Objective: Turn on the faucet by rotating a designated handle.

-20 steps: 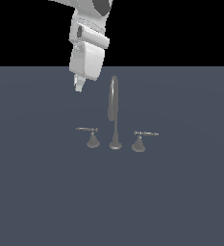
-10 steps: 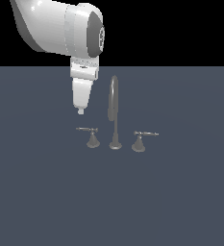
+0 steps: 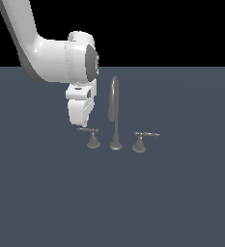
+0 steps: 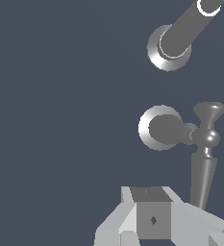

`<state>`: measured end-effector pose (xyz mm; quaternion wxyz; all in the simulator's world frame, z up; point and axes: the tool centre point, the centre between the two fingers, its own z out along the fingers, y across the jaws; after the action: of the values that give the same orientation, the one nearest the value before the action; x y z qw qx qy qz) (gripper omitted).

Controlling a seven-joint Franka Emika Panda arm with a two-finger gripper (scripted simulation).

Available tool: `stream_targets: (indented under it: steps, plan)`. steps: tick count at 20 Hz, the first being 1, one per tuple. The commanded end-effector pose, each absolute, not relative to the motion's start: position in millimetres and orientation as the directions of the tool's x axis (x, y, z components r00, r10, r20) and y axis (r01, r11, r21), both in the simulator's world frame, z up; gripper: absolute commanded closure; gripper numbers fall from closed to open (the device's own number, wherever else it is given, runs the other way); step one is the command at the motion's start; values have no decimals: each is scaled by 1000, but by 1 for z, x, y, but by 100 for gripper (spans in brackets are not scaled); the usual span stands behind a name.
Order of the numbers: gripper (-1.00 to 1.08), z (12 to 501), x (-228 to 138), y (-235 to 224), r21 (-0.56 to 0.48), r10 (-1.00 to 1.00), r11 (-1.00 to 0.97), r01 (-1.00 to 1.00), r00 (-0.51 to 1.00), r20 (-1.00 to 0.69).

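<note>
The faucet has a tall gooseneck spout (image 3: 115, 111) between two low lever handles. The handle (image 3: 91, 137) is the slightly smaller lever, on the exterior view's left; its twin (image 3: 142, 141) is on the right. My gripper (image 3: 79, 124) hangs just above the outer end of the handle's rod, with its fingers together and nothing held. In the wrist view, the handle's rod (image 4: 204, 163) and round base (image 4: 157, 128) lie just beyond my gripper (image 4: 152, 218), without touching it. The spout's base (image 4: 167, 49) is farther off.
The faucet stands on a flat dark grey-blue surface (image 3: 46, 193). My white arm (image 3: 41, 53) comes in from the exterior view's upper left, above the handle.
My arm has come down and forward, and the gripper has dropped from beside the spout's top to just above the left handle's rod. The faucet has not moved.
</note>
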<state>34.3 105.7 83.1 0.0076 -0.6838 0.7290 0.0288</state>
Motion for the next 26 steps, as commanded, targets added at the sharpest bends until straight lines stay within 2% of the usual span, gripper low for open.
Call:
stream_targets:
  steps: [1, 13, 24, 26]
  plan:
    - [108, 75, 38, 104, 19, -995, 98, -995, -98, -28]
    - [108, 65, 41, 103, 1, -990, 138, -990, -138, 0]
    - [108, 65, 8, 124, 0, -990, 138, -990, -138, 0]
    - [108, 68, 16, 122, -13, -990, 139, -990, -139, -1]
